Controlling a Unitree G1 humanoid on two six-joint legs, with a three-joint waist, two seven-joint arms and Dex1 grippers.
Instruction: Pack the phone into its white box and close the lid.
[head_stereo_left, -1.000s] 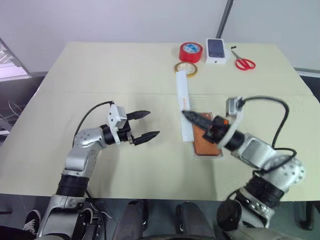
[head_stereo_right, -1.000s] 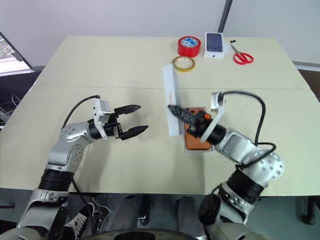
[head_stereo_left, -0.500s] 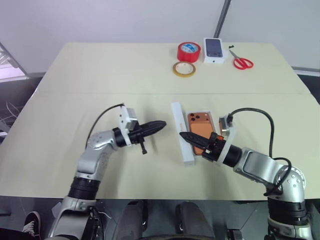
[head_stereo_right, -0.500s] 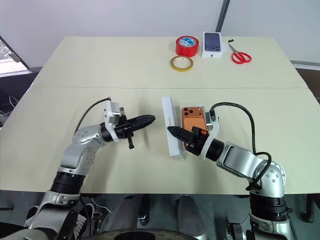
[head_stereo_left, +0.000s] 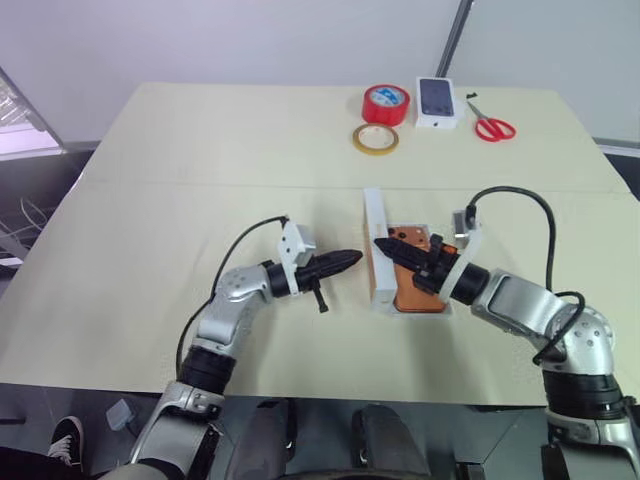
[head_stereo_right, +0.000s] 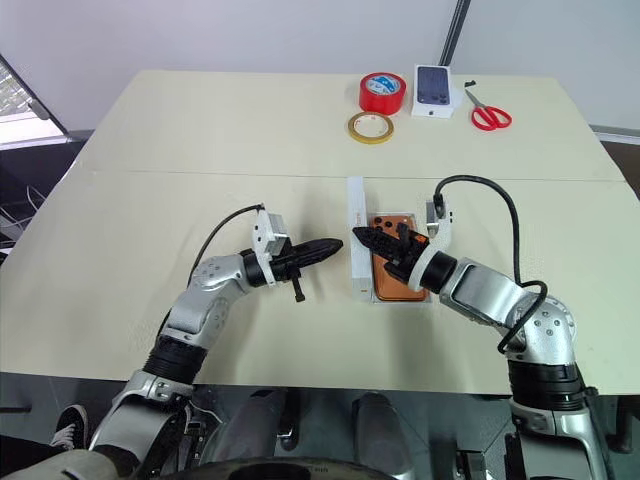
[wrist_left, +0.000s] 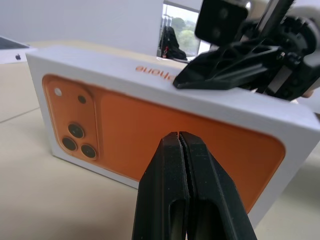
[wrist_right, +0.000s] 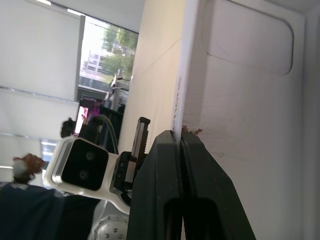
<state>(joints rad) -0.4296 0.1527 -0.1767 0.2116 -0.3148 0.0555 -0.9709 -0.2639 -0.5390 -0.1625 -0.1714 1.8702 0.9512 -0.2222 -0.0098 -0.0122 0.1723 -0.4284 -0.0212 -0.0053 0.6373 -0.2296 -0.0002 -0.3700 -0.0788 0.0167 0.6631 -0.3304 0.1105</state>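
Observation:
The orange phone (head_stereo_left: 418, 288) lies in the white box (head_stereo_right: 406, 301) near the table's front. The lid (head_stereo_left: 373, 215) stands on its long edge along the box's left side. Its outer face, printed with an orange phone (wrist_left: 150, 130), turns toward my left arm, and its white inside (wrist_right: 240, 100) faces the phone. My right gripper (head_stereo_left: 383, 243) reaches over the phone and is shut on the lid's upper wall. My left gripper (head_stereo_left: 350, 258) is shut with nothing in it, its tips just short of the lid's printed face (wrist_left: 179, 137).
At the table's far edge stand a red tape roll (head_stereo_left: 385, 104), a tan tape ring (head_stereo_left: 374, 138), a small white carton picturing a dark phone (head_stereo_left: 437, 102) and red scissors (head_stereo_left: 495, 127). A seam crosses the table behind the lid.
My left gripper has shut and moved right, up to the lid's printed face. The right gripper kept its hold and lowered the lid from a raised slant onto its edge beside the phone.

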